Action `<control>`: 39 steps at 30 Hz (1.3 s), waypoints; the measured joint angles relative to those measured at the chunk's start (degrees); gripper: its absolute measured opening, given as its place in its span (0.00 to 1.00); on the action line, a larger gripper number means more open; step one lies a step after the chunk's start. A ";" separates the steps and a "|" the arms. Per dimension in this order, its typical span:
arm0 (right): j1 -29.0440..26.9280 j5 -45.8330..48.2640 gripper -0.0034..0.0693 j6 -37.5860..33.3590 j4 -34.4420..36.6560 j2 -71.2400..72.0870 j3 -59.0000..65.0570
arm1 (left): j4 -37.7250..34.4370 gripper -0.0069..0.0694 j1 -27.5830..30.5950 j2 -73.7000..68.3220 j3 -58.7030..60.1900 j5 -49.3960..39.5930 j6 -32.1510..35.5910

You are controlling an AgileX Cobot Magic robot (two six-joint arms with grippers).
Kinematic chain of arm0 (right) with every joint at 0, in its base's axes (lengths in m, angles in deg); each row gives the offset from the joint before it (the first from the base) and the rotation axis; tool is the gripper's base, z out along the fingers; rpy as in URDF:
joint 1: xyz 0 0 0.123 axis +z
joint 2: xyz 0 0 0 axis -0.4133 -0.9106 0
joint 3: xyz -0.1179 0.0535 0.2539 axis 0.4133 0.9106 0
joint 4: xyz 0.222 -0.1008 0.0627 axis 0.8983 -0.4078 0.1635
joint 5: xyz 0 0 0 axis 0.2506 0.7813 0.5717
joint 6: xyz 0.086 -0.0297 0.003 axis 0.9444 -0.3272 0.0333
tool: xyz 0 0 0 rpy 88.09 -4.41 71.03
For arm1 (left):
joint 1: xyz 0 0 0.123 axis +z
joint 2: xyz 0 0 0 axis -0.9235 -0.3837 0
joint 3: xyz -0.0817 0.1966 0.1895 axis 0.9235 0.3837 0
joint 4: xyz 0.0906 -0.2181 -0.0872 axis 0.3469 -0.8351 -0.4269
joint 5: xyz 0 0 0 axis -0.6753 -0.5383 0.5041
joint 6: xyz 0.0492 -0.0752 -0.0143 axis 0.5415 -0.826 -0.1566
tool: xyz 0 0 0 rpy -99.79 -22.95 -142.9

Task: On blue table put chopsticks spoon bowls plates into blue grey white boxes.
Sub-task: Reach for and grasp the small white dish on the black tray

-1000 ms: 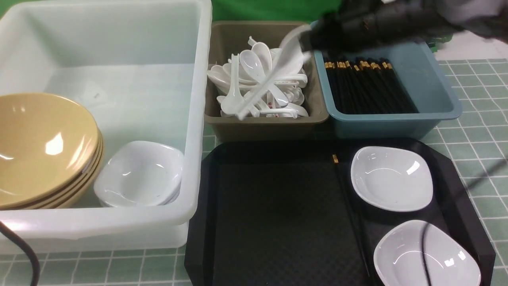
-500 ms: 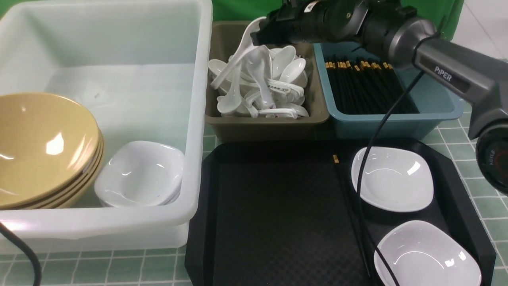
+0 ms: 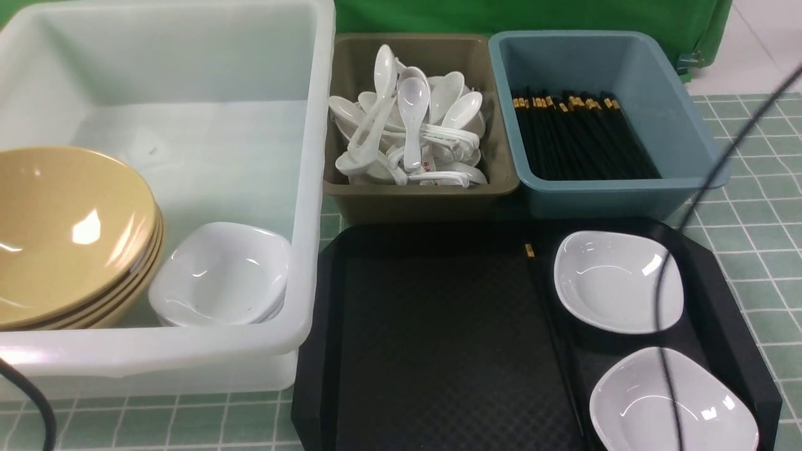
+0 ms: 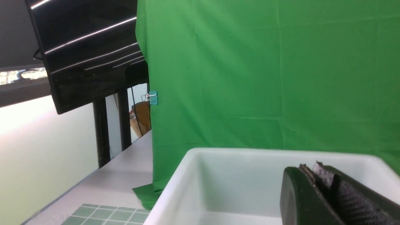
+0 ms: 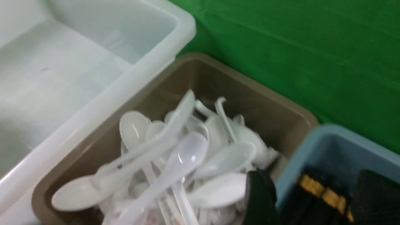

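In the front view neither of my grippers shows; only a dark cable (image 3: 658,300) hangs across the right side. On the blue table (image 3: 752,250) the white box (image 3: 316,188) stands at my left, with the stacked bowls (image 3: 62,232) against its near left wall and a small stack of plates (image 3: 219,275) just beside them. To its right the grey box (image 3: 420,197) is heaped with spoons (image 3: 410,119). The blue box (image 3: 626,194) just beside it holds the chopsticks (image 3: 576,138) laid side by side, gold bands toward the far end. Nearer me a black tray (image 3: 438,344) carries two loose plates (image 3: 617,282) along its right side, one behind the other. A single chopstick (image 3: 530,250) lies beside them, hard to make out against the dark tray. In the left wrist view my left gripper (image 4: 309,168) has its fingers pressed together with nothing between them, above the near rim of the white box, facing the green cloth (image 4: 265,78). The right wrist view is blurred. There my right gripper (image 5: 315,187) stands wide and holds nothing, with one of its fingers (image 5: 259,200) by the wall where the grey and blue boxes meet and the other over the blue box.
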 joint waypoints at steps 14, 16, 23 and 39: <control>-0.75 12.69 0.64 5.36 -15.98 20.85 51.19 | -0.90 0.09 0.00 5.04 1.05 1.33 -6.37; -0.75 8.48 0.64 5.17 -15.98 20.09 58.90 | -1.44 0.09 0.00 5.04 1.05 1.55 -6.42; -0.75 -3.70 0.64 5.11 -16.19 17.95 69.66 | -2.02 0.09 0.00 5.04 1.41 2.07 -6.42; -0.80 1.75 0.30 10.02 -15.60 18.73 69.93 | -2.56 0.09 0.00 5.04 1.45 3.79 -6.42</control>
